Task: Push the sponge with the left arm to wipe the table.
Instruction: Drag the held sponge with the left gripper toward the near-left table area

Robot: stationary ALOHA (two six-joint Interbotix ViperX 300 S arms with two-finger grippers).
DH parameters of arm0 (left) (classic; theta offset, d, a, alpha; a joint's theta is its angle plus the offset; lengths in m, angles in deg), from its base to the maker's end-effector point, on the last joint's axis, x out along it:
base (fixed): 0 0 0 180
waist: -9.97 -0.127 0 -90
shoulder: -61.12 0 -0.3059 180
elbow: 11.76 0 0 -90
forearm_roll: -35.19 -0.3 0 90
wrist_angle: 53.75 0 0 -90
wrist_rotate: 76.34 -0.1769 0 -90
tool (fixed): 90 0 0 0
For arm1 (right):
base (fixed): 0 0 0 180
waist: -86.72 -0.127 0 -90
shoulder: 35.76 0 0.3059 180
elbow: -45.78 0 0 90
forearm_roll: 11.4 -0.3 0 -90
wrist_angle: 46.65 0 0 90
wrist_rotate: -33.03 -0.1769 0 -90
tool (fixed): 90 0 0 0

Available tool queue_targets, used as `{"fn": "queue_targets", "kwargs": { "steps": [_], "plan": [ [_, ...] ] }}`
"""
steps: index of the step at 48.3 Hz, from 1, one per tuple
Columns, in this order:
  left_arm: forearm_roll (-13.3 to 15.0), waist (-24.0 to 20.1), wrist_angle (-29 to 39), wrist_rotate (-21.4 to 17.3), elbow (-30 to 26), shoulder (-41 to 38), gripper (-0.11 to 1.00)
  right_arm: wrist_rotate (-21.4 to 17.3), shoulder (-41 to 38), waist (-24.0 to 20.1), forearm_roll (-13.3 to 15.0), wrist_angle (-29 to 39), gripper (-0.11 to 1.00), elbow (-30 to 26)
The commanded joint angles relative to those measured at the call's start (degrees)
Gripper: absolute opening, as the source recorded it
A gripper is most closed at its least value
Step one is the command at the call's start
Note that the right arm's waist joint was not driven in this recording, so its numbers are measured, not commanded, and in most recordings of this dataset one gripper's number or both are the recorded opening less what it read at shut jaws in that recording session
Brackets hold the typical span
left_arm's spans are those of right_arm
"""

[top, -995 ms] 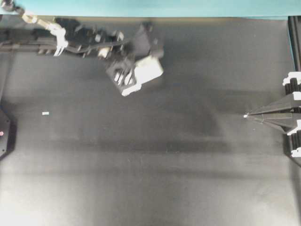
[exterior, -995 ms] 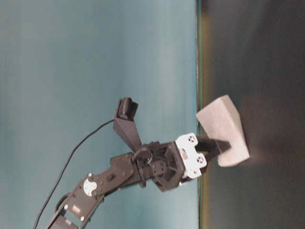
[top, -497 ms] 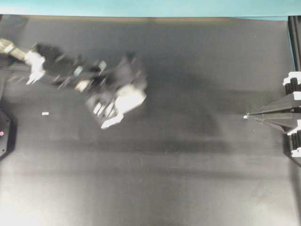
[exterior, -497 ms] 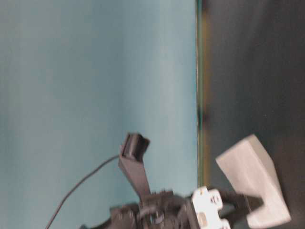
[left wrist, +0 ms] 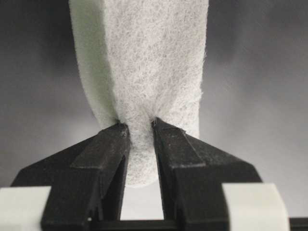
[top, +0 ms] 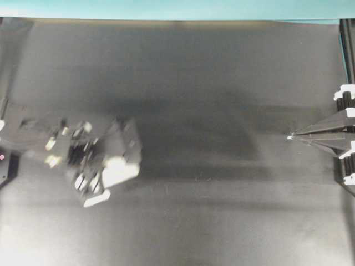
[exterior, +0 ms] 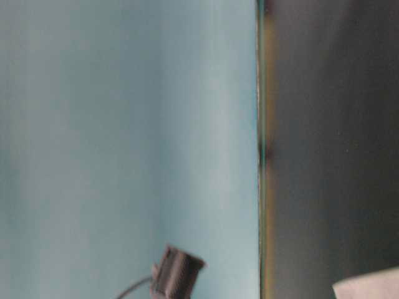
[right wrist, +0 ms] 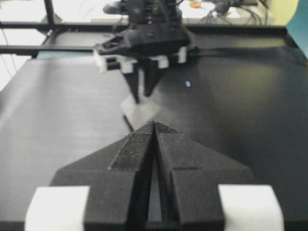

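The white sponge (top: 121,170) is pinched between the fingers of my left gripper (top: 112,168), pressed on the black table (top: 222,221) at the left of the overhead view, blurred by motion. In the left wrist view the black fingertips squeeze the sponge (left wrist: 144,62) at its near end, with the gripper (left wrist: 139,126) shut on it. Only a corner of the sponge (exterior: 374,288) shows in the table-level view. My right gripper (top: 289,137) is shut and empty at the right edge, far from the sponge; its tips (right wrist: 155,124) meet in a point.
A teal strip (top: 177,8) runs along the table's far edge. A tiny white fleck (right wrist: 187,84) lies on the table behind the left arm (right wrist: 144,43). A black arm base (top: 5,160) stands at the left edge.
My left arm has swept the sponge from the far middle of the table toward the left and the near side. The right arm has not moved.
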Motion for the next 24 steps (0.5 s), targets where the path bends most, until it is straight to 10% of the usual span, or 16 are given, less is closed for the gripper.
{"fn": "queue_targets", "kwargs": {
  "steps": [1,24],
  "plan": [
    [0.1,4.0,-1.0,2.8,0.2,1.0,0.17,0.3,-0.3,0.0,-0.1,-0.5,-0.01,-0.3],
    [0.1,19.6,-10.0,20.7,1.3,0.7,0.15,-0.3,-0.2,0.0,-0.1,-1.3,-0.01,-0.3]
  ]
}}
